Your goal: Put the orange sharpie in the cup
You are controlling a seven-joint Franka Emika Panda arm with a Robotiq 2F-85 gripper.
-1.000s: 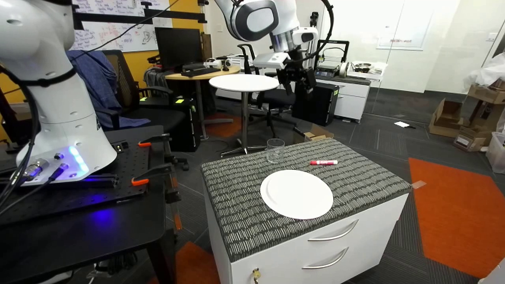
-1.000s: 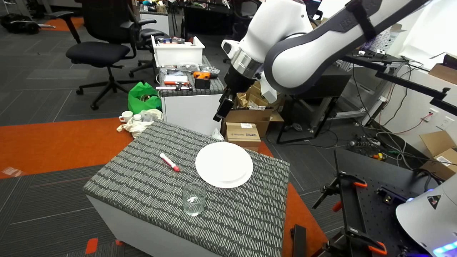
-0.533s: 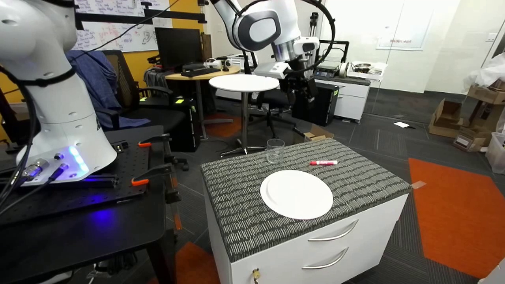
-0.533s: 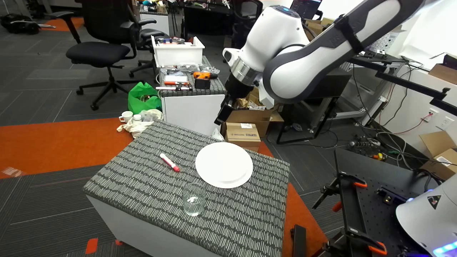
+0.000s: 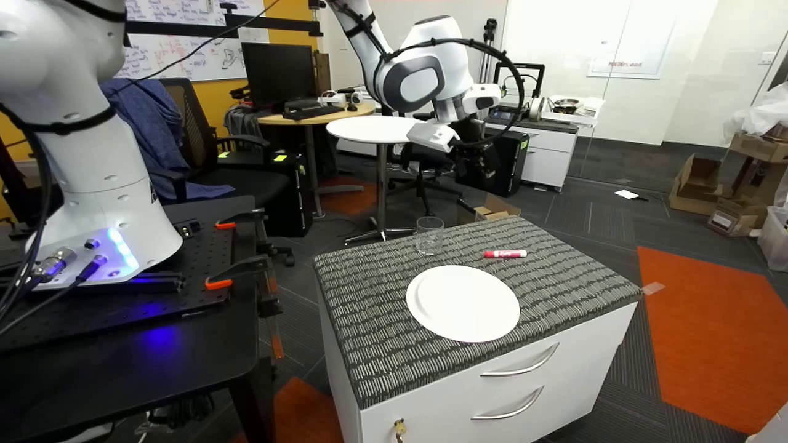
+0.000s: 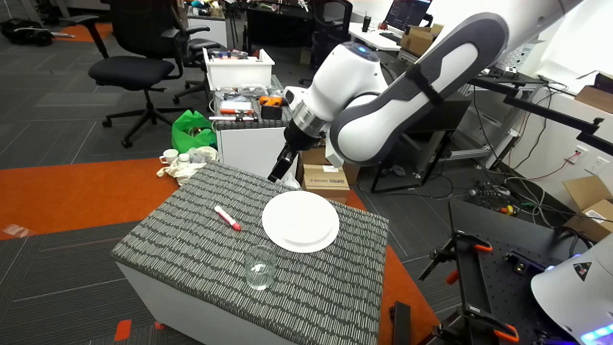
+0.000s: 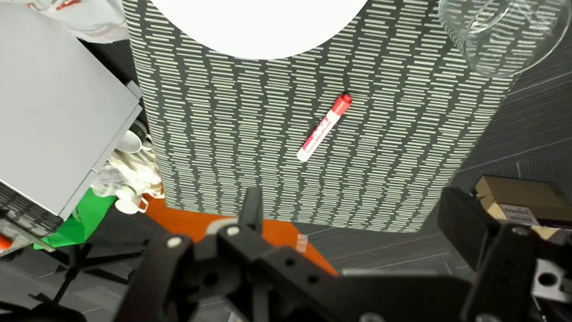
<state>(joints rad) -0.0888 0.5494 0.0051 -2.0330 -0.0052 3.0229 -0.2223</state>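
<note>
"Wrist view: how does the gripper (image 7: 352,197) stand?"

"Fingers (image 7: 253,210) wide apart. One covers a little of the bottom edge of the bench (image 7: 214,143), the other shows off its bottom right corner."

"And the marker (image 7: 324,128)?"

"Lying flat on the bench, slantwise, between the white plate (image 7: 263,27) and that bottom edge. Its red end is the one nearer the cup (image 6: 261,275)."

"How about from outside?"

"In an exterior view the marker is some way in from the far right corner, and the plate sits nearest the edge above the drawers (image 5: 578,363)."

"The cup as well?"

"Clear and upright, close to the edge opposite the drawers. Both exterior views show it apart from the marker and the plate. In the wrist view it stands by the bench's right edge, cut off at the top."

"Does the gripper reach the marker?"

"It hangs higher than the bench, apart from both. In an exterior view the fingertips (image 6: 279,171) show against the edge above the drawers; how high they are, I cannot tell."
</note>
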